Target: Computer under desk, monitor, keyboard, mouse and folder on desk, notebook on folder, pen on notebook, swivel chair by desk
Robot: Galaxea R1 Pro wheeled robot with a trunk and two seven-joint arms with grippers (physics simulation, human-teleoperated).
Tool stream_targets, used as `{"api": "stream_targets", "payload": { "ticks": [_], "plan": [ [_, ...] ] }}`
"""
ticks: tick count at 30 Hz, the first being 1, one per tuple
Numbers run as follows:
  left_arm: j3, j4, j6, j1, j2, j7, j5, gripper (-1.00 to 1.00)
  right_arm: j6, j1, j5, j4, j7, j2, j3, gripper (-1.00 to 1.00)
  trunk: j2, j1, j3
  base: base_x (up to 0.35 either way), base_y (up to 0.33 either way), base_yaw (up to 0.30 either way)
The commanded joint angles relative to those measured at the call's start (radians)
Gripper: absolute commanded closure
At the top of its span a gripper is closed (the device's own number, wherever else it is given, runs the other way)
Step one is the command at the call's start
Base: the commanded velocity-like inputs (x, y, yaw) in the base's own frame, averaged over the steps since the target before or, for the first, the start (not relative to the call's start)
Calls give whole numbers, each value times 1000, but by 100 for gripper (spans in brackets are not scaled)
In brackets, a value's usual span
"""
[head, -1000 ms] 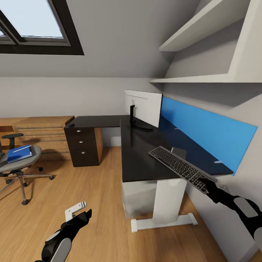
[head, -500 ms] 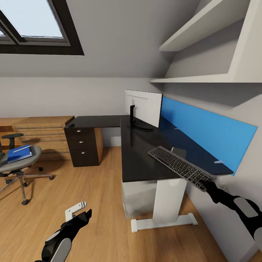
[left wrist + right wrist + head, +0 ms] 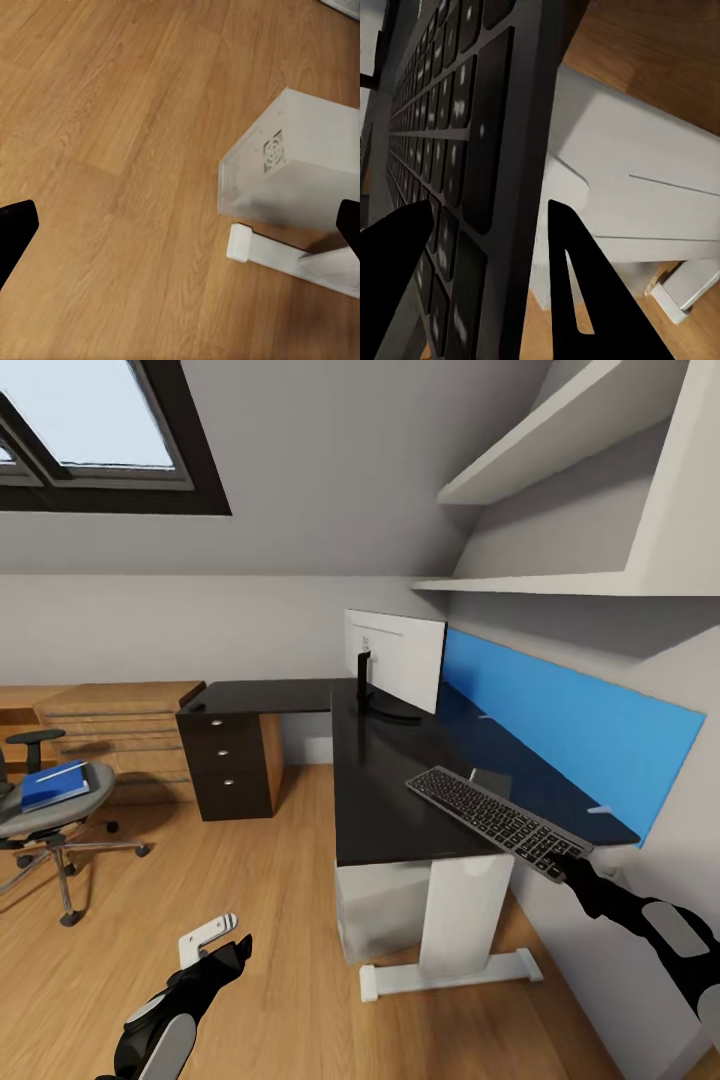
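So the right gripper (image 3: 566, 867) is pinching the near end of the flat black full-size keyboard with pale lettering (image 3: 495, 820), one finger (image 3: 394, 277) lying on the keys and the other (image 3: 585, 300) sitting under the edge. The keyboard is stretching away from that gripper over the glossy black L-shaped desk (image 3: 385, 780), and I can't tell whether it's touching the top. Further beyond it, the wide monitor with the white back (image 3: 395, 657) is standing on the desk. The boxy white computer tower (image 3: 296, 161) is sitting on the wood floor (image 3: 112, 150) under the desk, ahead of the left gripper (image 3: 222, 945), which is hanging wide open over the floor with nothing in it. Well off to that gripper's left, the bright blue folder (image 3: 52, 784) is lying on the grey swivel chair (image 3: 45, 815).
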Motion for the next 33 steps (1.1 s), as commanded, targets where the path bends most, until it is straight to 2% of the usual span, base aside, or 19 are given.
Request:
{"api": "stream_targets", "payload": {
  "ticks": [1,4,7,11,14,17,18,22,26,28,29,30,31,33],
  "plan": [
    [-2,-1,1,-1,1,10,9,-100,7,0,1,0,1,0,-4,100,7,-4,2,0,0,0],
    [-2,0,1,-1,1,12,10,-100,7,-1,1,-5,24,0,-3,100,28,-16,12,0,0,0],
    [-3,9,1,-1,1,13,10,-100,7,0,2,-11,104,2,-1,100,49,-27,21,0,0,0],
    [-4,11,1,-1,0,14,9,-100,7,0,2,-14,176,9,1,100,77,-42,33,0,0,0],
    [-4,13,1,-1,0,14,10,-100,7,0,2,-16,220,31,0,100,98,-54,43,0,0,0],
    [-4,14,1,-1,0,14,10,-100,7,0,1,-20,235,50,0,100,119,-65,52,0,0,0],
    [-4,14,1,-1,0,14,10,-100,6,0,0,-21,239,65,0,100,126,-69,55,0,0,0],
    [-4,14,1,-1,0,15,10,-100,6,0,-1,-38,239,97,-1,100,154,-85,68,0,0,0],
    [-15,37,0,-1,0,16,8,-100,6,0,3,-127,231,170,3,100,182,-100,80,0,0,0],
    [-21,44,0,-1,1,16,6,-100,6,-1,18,-179,194,233,22,100,196,-108,87,0,0,0],
    [-24,46,-1,-1,1,16,5,-100,6,-1,39,-239,93,301,38,100,203,-111,90,0,0,0],
    [-24,46,-1,-1,1,16,4,-100,3,-1,43,-267,31,336,42,100,210,-115,93,0,0,0],
    [-24,46,-1,-1,2,16,4,-100,0,-1,45,-278,2,354,43,100,217,-119,96,0,0,0],
    [-25,46,-1,-1,2,16,3,-100,-35,-2,47,-307,-98,429,45,100,224,-123,99,0,0,0]
  ]
}}
